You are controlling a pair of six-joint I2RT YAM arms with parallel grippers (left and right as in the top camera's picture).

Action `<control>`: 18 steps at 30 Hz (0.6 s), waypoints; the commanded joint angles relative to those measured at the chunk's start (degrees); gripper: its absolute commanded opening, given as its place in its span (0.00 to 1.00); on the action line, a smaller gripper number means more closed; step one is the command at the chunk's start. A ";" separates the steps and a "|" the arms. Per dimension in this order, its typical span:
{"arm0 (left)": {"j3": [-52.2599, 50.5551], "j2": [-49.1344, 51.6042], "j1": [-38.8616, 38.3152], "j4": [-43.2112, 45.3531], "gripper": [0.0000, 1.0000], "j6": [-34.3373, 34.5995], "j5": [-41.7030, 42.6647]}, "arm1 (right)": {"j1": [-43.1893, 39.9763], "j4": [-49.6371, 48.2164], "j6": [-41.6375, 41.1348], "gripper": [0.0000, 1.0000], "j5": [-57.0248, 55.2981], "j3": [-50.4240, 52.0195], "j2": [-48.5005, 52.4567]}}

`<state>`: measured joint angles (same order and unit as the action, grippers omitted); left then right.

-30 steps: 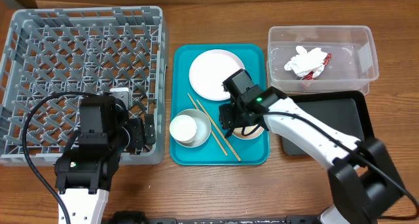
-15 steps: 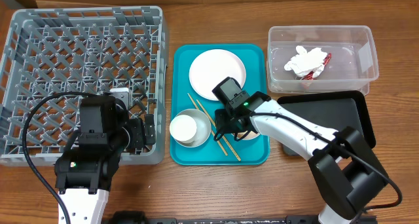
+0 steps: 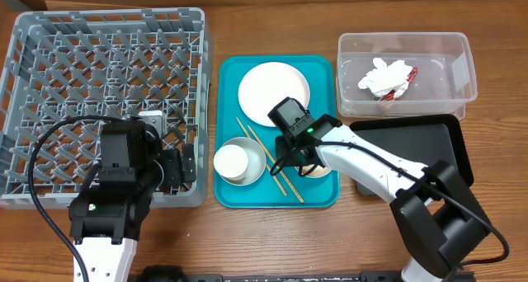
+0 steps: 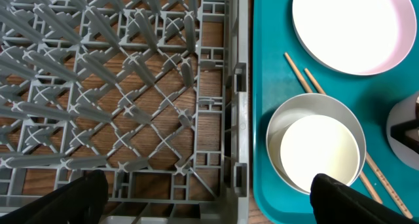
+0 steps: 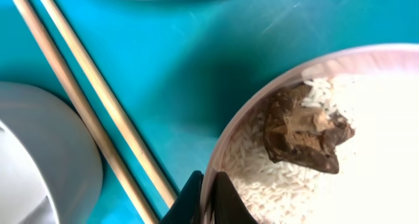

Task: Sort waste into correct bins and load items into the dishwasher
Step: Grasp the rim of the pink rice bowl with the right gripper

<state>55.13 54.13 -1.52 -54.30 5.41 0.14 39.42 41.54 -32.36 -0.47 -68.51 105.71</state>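
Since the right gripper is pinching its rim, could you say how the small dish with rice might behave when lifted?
Held at one rim point by the right gripper, the small dish will probably tilt. Loose rice and the brown lump could slide out.

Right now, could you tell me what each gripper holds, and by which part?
The right gripper pinches the small dish by its rim; the left gripper is open and empty.
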 commanded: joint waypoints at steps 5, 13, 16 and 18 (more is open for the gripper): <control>1.27 -0.13 0.00 0.11 1.00 -1.16 -0.59 | -0.02 8.72 -0.44 0.04 -4.04 -5.92 -1.33; 1.27 -0.13 0.00 0.13 1.00 -1.18 -0.63 | -3.72 13.75 -0.46 0.04 -5.92 -9.16 -9.94; 1.27 -0.13 0.00 0.13 1.00 -1.18 -0.74 | -7.87 15.89 -0.46 0.04 -5.88 -9.16 -13.40; 1.27 -0.13 0.00 0.15 1.00 -1.16 -0.72 | -10.88 17.11 -0.46 0.04 -5.22 -9.14 -14.78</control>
<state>55.13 54.13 -1.52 -54.30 5.41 0.14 32.56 57.98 -32.40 -4.75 -75.79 94.67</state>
